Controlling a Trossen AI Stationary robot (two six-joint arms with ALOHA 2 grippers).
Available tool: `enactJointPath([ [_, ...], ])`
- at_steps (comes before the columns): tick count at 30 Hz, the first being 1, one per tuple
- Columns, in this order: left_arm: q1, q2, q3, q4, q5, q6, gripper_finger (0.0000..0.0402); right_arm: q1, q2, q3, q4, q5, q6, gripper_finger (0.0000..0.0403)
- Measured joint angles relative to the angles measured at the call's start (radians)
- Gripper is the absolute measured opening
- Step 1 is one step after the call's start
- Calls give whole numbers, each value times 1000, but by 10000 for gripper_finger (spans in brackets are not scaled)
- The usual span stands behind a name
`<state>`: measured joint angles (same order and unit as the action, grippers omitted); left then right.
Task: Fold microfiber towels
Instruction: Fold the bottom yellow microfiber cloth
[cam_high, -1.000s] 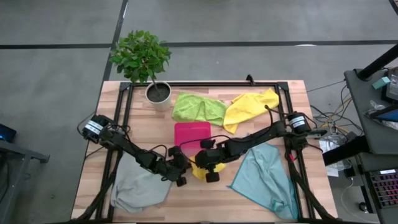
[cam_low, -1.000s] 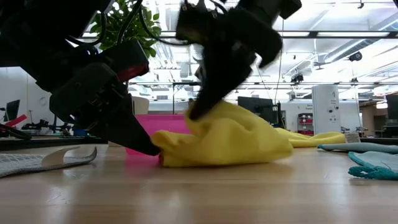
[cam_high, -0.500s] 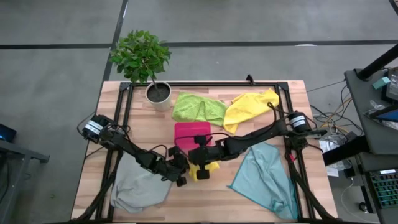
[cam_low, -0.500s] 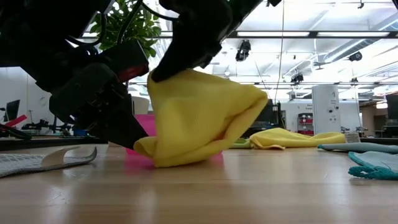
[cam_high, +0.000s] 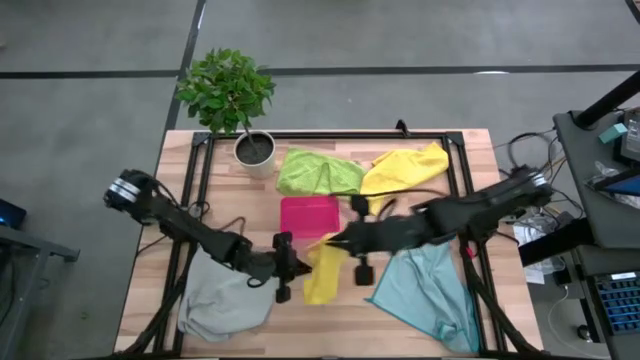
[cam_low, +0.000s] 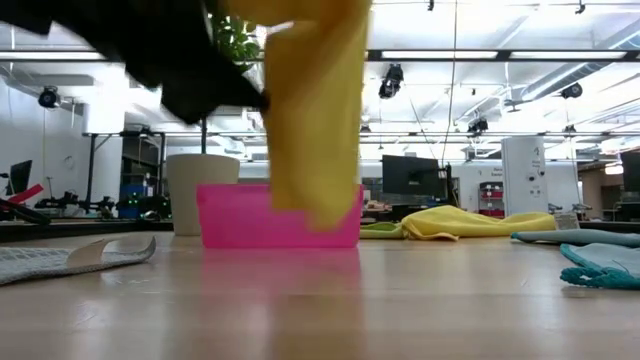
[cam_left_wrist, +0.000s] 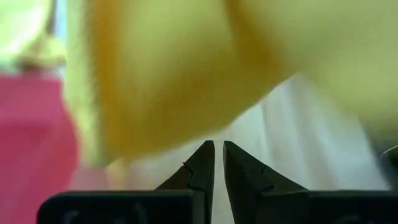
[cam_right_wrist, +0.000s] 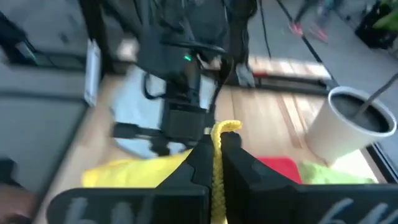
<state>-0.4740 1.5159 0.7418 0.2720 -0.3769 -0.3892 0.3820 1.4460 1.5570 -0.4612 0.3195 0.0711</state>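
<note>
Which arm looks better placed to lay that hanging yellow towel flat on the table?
The right. Its gripper is shut on the yellow towel, which hangs clear of the table. The left gripper is beside the towel, shut on nothing visible.

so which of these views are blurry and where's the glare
Left wrist view: the yellow towel across the upper part is a soft blur, only the left hand sharp. Right wrist view: motion blur throughout, the plant pot smeared. Low view: bright ceiling lights glare, the left arm a dark silhouette. High view: evenly lit, sharp except for the moving arms.
</note>
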Motion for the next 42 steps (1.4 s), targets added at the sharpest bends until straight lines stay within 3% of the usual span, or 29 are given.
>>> enactJointPath([
  [8, 0, -216, 0, 12, -17, 121, 19, 33, -104, -6, -15, 8, 32, 8],
  [14, 1, -277, 0, 131, -23, 279, 26, 36, -107, -5, 3, 33, -25, 8],
  [17, 1, -275, 0, 176, -23, 363, 46, 38, -99, -6, -4, 32, -44, 8],
  [23, 45, -267, -1, 194, -25, 379, 117, 43, -103, -7, -5, 21, -58, 8],
  [30, 110, -165, -10, 369, -38, 429, 175, 44, -100, -7, -6, 21, -67, 8],
  [38, 161, 23, 5, 571, 116, 412, 178, 46, -100, -7, -8, 14, -99, 8],
  [42, 159, 114, 14, 612, 291, 368, 178, 46, -100, -8, -7, 14, -101, 8],
])
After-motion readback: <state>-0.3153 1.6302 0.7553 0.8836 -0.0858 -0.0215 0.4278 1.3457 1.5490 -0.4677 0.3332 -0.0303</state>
